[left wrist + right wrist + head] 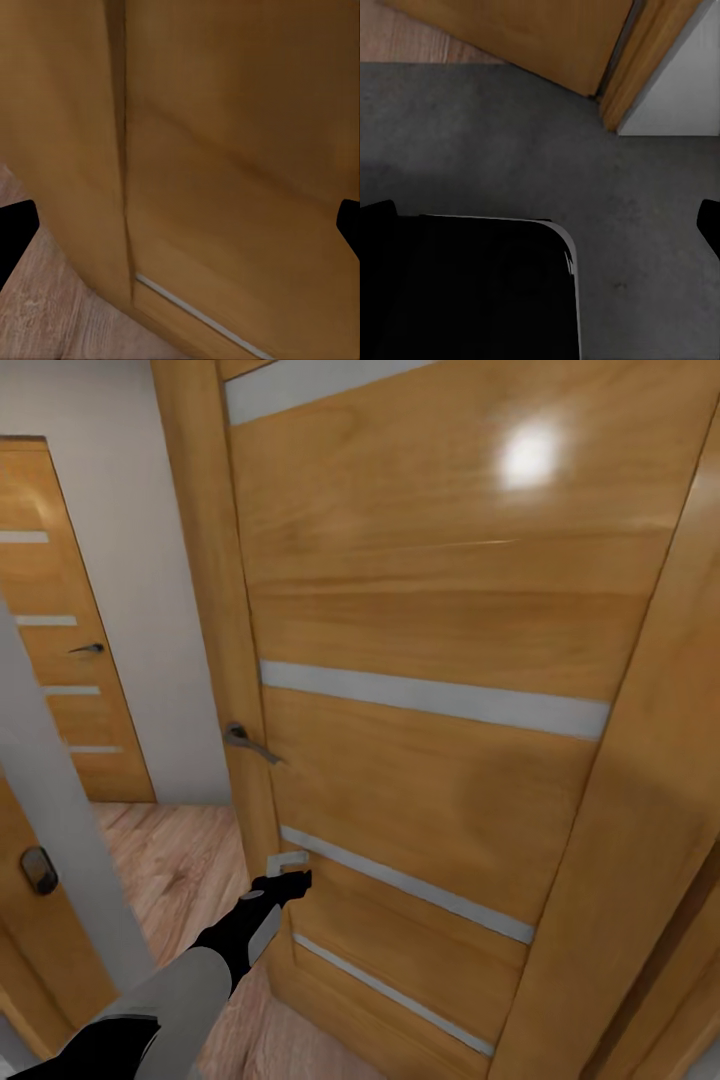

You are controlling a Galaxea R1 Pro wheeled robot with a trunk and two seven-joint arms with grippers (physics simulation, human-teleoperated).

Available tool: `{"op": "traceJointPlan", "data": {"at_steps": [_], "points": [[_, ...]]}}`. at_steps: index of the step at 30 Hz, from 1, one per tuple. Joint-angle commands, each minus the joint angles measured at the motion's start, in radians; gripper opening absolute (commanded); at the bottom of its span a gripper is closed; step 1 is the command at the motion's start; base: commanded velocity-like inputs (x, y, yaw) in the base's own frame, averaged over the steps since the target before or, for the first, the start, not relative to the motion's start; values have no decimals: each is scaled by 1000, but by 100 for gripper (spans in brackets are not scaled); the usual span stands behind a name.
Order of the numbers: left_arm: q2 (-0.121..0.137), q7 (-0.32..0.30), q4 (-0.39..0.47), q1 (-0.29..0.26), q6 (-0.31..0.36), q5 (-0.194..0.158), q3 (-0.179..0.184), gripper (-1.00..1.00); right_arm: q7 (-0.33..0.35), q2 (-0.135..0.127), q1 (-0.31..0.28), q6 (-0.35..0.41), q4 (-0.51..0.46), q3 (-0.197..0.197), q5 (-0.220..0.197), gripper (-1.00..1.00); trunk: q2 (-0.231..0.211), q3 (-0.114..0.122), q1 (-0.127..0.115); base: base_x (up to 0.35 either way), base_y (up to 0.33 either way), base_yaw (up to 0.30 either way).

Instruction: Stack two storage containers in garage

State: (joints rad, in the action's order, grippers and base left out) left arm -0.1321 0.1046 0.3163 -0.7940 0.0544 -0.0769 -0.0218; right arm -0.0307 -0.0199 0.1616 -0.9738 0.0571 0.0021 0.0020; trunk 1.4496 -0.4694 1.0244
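Note:
The two storage containers are out of view. My left gripper (288, 868) reaches forward to the lower edge of a wood-panelled door (430, 610), below its lever handle (245, 740). In the left wrist view the left gripper (180, 225) is open, its black fingertips (15, 232) spread wide, with the door's edge and face right in front and nothing between them. My right gripper (544, 225) is also open and empty, pointing down at the dark grey concrete floor (510, 142) and my own black base (472, 292).
The door stands very close, with its frame (640, 840) at the right. Light wood planks (180, 860) lie beyond, leading to a second panelled door (60, 640) in a pale wall. A grey post (50, 800) and another door leaf (40, 920) stand at the near left.

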Motion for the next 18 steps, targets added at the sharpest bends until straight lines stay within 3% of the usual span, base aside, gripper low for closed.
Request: {"op": "traceJointPlan", "data": {"at_steps": [1, 14, 18], "points": [[-1, 1, 4, -1, 5, -4, -5, 100, -3, 0, -1, -3, 1, 1, 1, 100, 0, -1, 1, 205, 0, 0], [-1, 1, 4, -1, 0, -5, -6, 100, -3, 0, -1, -3, 1, 2, 1, 100, 0, -1, 1, 27, 0, 0], [-1, 1, 4, -1, 1, -5, -5, 100, -3, 0, -1, -3, 1, 2, 1, 100, 0, -1, 1, 230, 0, 0]]}}
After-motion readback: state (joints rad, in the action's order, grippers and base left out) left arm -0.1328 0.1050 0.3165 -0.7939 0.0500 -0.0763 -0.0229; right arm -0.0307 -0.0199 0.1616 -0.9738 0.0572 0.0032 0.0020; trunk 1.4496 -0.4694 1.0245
